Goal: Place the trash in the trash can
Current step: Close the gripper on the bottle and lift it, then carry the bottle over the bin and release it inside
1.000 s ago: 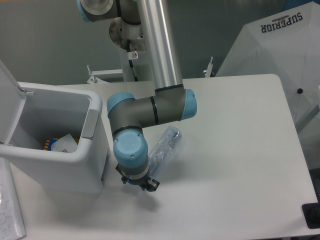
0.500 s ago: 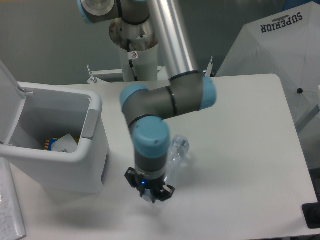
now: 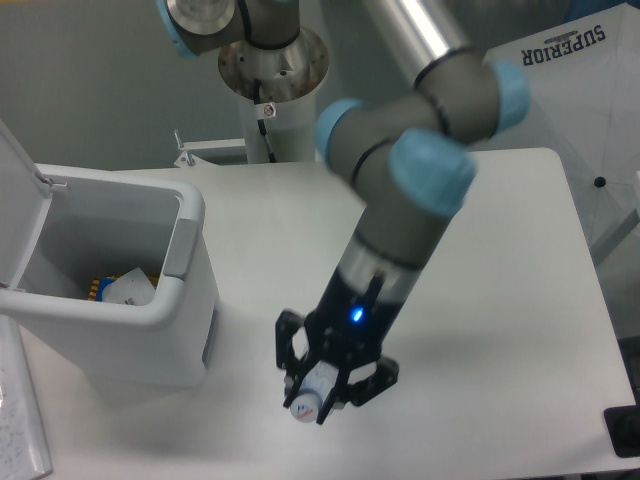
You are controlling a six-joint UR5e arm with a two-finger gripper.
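The gripper (image 3: 322, 385) is closed around the bottle (image 3: 312, 392), whose pale capped end sticks out below the fingers toward the camera; the rest of the bottle is hidden behind the gripper and the arm (image 3: 400, 240). One second ago the bottle was down near the table (image 3: 500, 300) beside the wrist and the gripper was already closed on it; since then the arm has swung to the right and looks raised. I judge that the picking step is finished and the carrying step comes next. The trash can (image 3: 110, 270) stands at the left with its lid (image 3: 15, 200) open, and some colored trash already lies inside. I cannot find the small wrapper on the table; it may be in the can, but this is not clear. Between the gripper and the can is only bare table, though the near wall and grey rim panel (image 3: 178, 238) must be cleared from above.
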